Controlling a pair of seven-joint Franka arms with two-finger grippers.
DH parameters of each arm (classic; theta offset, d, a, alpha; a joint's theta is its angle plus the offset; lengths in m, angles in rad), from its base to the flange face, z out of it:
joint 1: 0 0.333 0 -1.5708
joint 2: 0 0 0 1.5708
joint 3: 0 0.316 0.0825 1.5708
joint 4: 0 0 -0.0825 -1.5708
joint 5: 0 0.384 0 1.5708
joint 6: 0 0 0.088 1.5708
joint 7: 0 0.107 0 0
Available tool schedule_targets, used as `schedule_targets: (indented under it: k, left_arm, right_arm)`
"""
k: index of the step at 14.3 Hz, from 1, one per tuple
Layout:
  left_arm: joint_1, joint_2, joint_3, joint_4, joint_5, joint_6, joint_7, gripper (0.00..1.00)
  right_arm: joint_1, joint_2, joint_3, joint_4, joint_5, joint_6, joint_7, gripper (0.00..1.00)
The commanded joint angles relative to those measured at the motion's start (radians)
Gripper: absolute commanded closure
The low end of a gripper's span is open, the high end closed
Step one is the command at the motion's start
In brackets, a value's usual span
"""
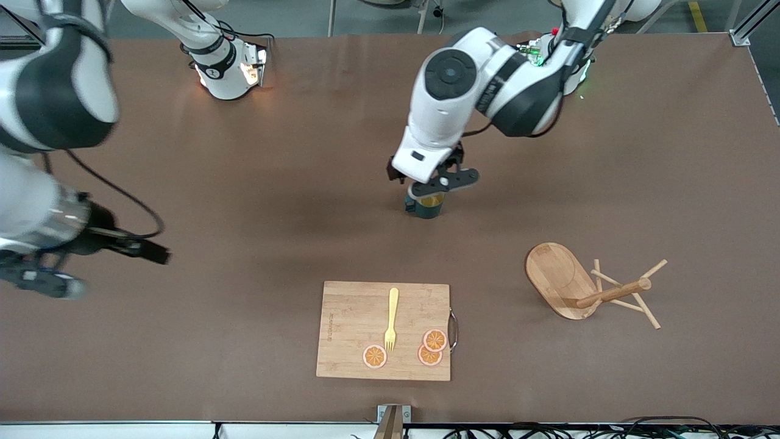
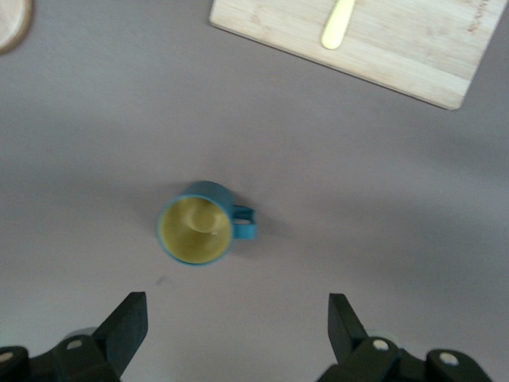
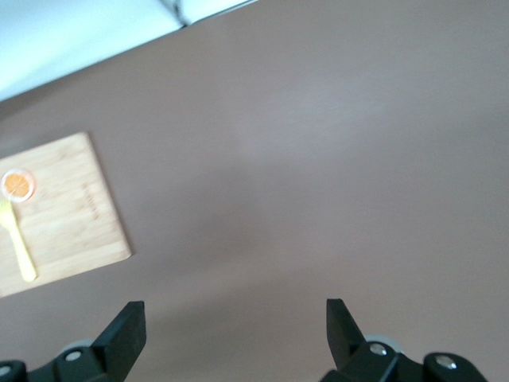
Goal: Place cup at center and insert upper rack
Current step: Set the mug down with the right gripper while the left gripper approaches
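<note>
The dark teal cup (image 1: 426, 205) with a yellow inside stands upright on the table near the middle, with nothing holding it. In the left wrist view the cup (image 2: 196, 224) shows its handle to one side. My left gripper (image 1: 436, 182) hangs high above the cup, open and empty; its open jaws also show in the left wrist view (image 2: 238, 306). The wooden mug tree (image 1: 585, 286) stands upright toward the left arm's end, nearer the front camera than the cup. My right gripper (image 1: 149, 250) is open and empty over bare table at the right arm's end; it also shows in the right wrist view (image 3: 236, 310).
A bamboo cutting board (image 1: 347, 317) lies near the front edge, carrying a yellow fork (image 1: 391, 318) and three orange slices (image 1: 434, 339). The board also shows in the left wrist view (image 2: 398, 40) and the right wrist view (image 3: 71, 223).
</note>
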Motion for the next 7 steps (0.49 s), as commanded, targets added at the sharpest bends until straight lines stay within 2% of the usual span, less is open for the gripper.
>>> schedule_targets:
  k: [1, 4, 7]
  left_arm:
    - [-0.078, 0.049, 0.009, 0.022, 0.075, 0.059, -0.136, 0.00]
    - [-0.165, 0.108, 0.009, 0.041, 0.174, 0.062, -0.286, 0.00]
    - [-0.227, 0.171, 0.009, 0.041, 0.288, 0.075, -0.423, 0.00]
  right_arm:
    - [-0.107, -0.132, 0.023, -0.153, -0.021, 0.027, -0.183, 0.00]
    - [-0.149, -0.249, -0.017, -0.271, -0.065, 0.074, -0.455, 0.00]
    - [-0.129, -0.300, -0.023, -0.301, -0.067, 0.056, -0.466, 0.00]
